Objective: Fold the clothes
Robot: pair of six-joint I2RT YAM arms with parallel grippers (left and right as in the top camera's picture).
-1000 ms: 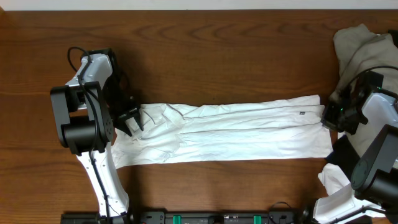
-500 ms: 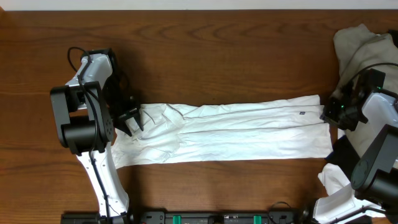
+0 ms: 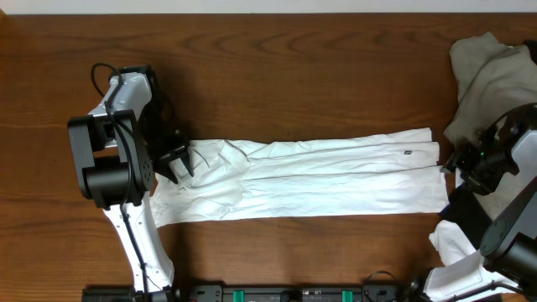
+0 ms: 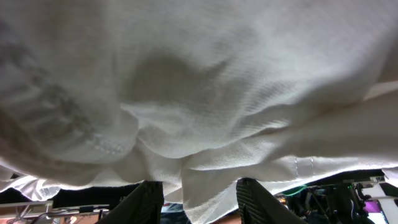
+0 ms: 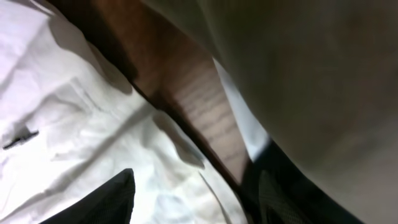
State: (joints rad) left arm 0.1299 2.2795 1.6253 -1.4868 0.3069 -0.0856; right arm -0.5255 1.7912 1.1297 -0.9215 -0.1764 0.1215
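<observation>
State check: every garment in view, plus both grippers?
long white garment, spread flat across the table, wrinkled at its left end
beige garment, crumpled heap
white cloth, bunched
left gripper, open, over the long garment's left end
right gripper, open, at its right end

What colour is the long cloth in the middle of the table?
The cloth is plain white, clearest in the overhead view.

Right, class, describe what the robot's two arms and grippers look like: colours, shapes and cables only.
Both arms are built alike: the left arm and right arm have white links joined by chunky black rounded joint housings. A thin black cable loops off the left arm. The left gripper and right gripper have dark, tapered fingers.
</observation>
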